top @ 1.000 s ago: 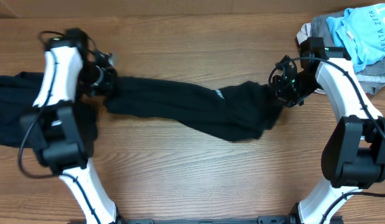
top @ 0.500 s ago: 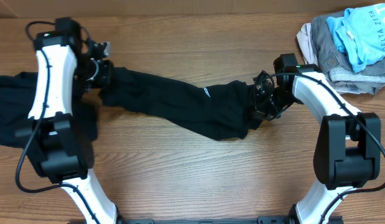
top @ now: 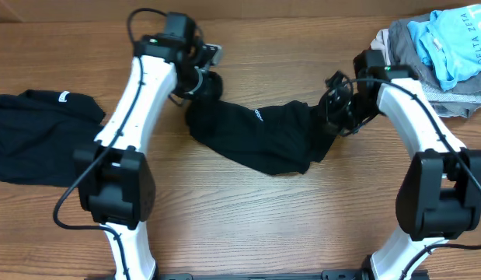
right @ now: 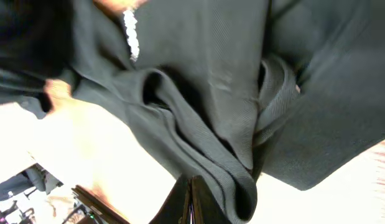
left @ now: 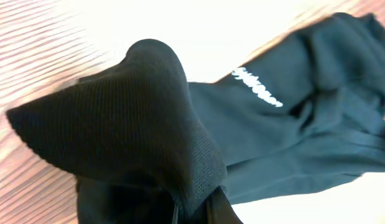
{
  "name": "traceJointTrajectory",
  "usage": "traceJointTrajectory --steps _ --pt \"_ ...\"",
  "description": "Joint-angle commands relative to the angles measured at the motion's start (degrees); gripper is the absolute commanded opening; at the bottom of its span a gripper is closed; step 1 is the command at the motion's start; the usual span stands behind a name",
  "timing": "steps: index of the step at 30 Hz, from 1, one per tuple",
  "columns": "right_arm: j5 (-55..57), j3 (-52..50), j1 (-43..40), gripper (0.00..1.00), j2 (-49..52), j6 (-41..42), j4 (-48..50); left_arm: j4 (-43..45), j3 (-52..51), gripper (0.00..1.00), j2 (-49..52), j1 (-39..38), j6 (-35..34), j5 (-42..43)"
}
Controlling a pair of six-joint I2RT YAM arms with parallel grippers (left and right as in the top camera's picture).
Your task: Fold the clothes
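Folding the black T-shirt (top: 259, 140)
The left gripper (top: 201, 78) is pinching shut on a bunched edge and the right gripper is shut and empty; moving the held edge to the right should be bringing it over the shirt.

Overhead, the shirt (top: 263, 144) is burying the fingertips of the left gripper (top: 203, 82). A second shirt (top: 38, 136) is running off the left edge, the pile (top: 442, 54) off the right. The logo (top: 257, 115) is showing too small to read. The counter (left: 49, 43) is blurring in the left wrist view.
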Motion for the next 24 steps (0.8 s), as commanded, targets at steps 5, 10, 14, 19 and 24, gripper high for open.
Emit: traceJointTrajectory --steps 5,10,14,19,24 --pt "-0.9 3.78 -1.01 0.04 -2.21 -0.22 -1.33 -0.33 1.18 0.05 2.99 -6.03 -1.84 -1.09" --pt "-0.92 3.98 -2.1 0.04 -2.21 -0.83 -1.77 -0.15 1.18 0.05 4.28 -8.57 -1.79 0.17" --pt "-0.92 4.57 -3.69 0.04 -2.23 -0.83 -2.95 -0.96 1.18 0.6 4.28 -9.79 -1.7 -0.15" --pt "0.74 4.57 -5.97 0.22 -2.23 -0.79 -4.2 -3.63 1.18 1.0 4.28 -9.88 0.26 -0.44" --pt "5.84 3.41 -6.12 0.45 -2.12 0.59 -4.87 -7.06 1.2 1.0 4.17 -8.92 0.35 -4.63"
